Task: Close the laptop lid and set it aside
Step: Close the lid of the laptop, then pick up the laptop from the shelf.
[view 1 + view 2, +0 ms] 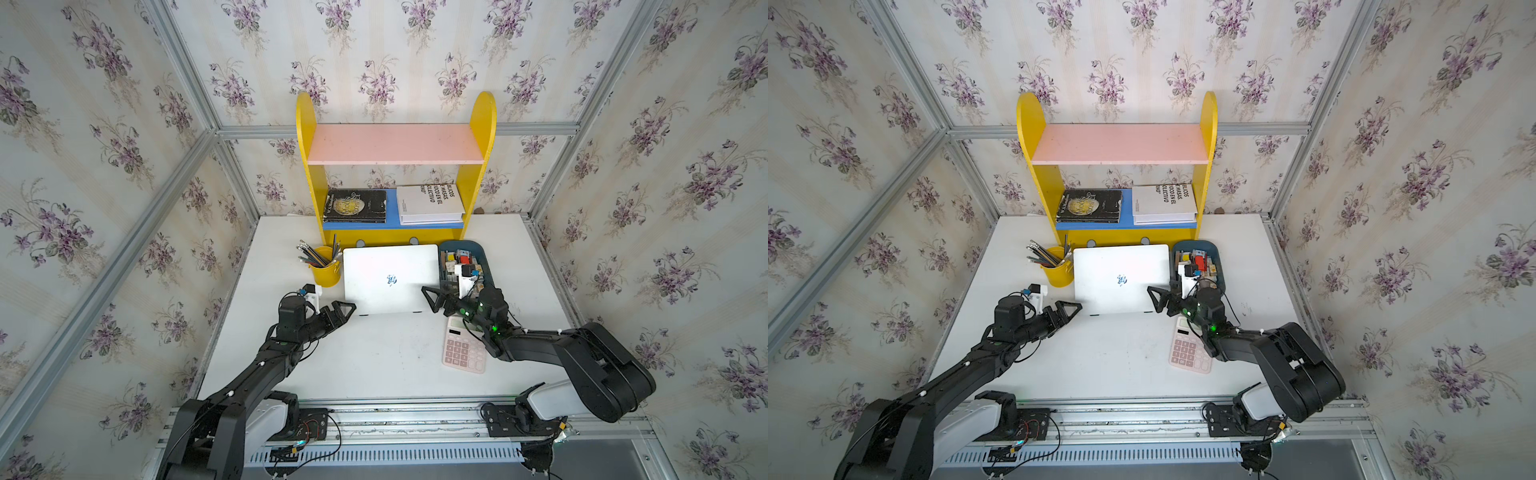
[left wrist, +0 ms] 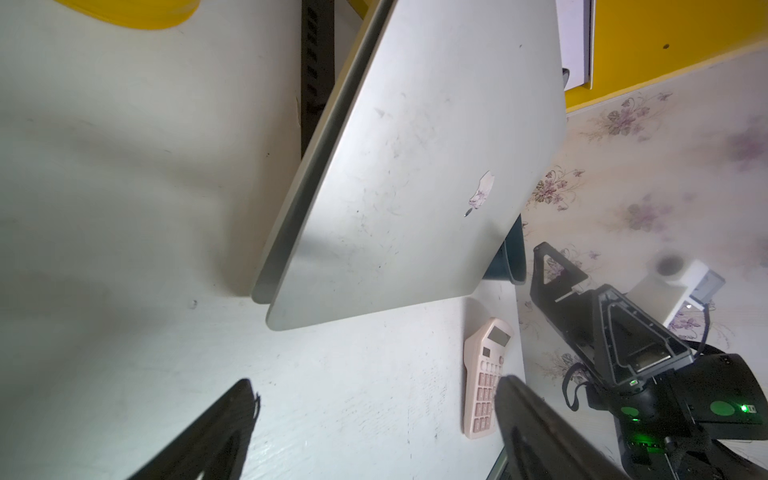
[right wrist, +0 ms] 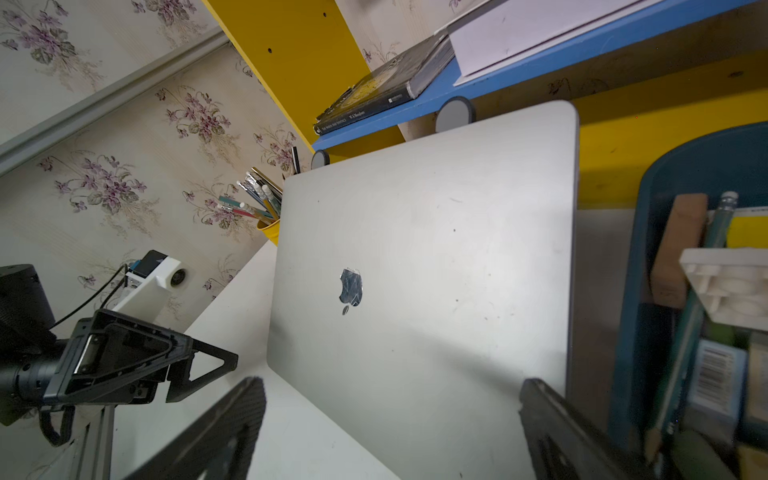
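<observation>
Fingers point(image 2: 216, 432) of left gripper point(image 1: 347, 311) and right gripper point(image 1: 429, 299) gaped wide, empty, flanking laptop point(image 1: 390, 278); laptop lid point(image 1: 374, 262) down. Pencil cup point(image 1: 325, 270) crowded its 9 o'clock, blue tray point(image 1: 459, 244) 3, calculator point(image 1: 463, 349) 5.

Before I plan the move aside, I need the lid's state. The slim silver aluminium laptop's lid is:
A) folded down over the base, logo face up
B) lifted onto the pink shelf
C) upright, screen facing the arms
A: in both top views the slim silver aluminium laptop shows only the laptop lid, its plain outer face up with the logo on it; no screen or keys show.
</observation>
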Robot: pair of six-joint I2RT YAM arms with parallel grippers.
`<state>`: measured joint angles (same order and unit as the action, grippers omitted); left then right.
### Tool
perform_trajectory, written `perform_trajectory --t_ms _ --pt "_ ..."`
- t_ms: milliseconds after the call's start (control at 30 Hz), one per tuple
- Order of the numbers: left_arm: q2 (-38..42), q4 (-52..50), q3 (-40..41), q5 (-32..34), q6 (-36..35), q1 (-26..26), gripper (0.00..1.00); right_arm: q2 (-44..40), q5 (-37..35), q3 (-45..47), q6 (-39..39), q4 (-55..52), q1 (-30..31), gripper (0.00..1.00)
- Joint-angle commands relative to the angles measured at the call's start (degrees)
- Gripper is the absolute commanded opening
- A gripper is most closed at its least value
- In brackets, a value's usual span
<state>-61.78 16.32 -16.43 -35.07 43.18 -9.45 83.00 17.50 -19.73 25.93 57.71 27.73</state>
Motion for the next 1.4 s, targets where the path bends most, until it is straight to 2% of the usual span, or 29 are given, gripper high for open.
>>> perform_trajectory --t_ms 0,200,533,1067,1367 --pt "-1.8 4.7 -0.6 0.4 0.7 -0.3 0.92 -0.6 -0.2 -1.0 2.3 -3.1 -0.2 0.99" --pt "-5.1 6.7 -1.2 1.0 1.3 -0.6 0.92 -0.7 -1.0 -5.0 1.3 -16.5 -0.2 0.95" --pt "-8.6 8.2 -2.9 2.3 1.5 -1.4 0.92 1.4 -2.5 -8.9 -0.8 -28.6 -0.2 0.96" --pt "-16.2 12.8 -4.0 4.8 1.6 -2.1 0.89 4.6 -6.3 -12.6 -4.2 -34.7 -0.2 1.00" --pt "-19.8 14.7 -5.4 4.6 2.0 -2.2 0.87 6.5 -4.0 -13.9 -4.7 -33.5 -0.2 1.00"
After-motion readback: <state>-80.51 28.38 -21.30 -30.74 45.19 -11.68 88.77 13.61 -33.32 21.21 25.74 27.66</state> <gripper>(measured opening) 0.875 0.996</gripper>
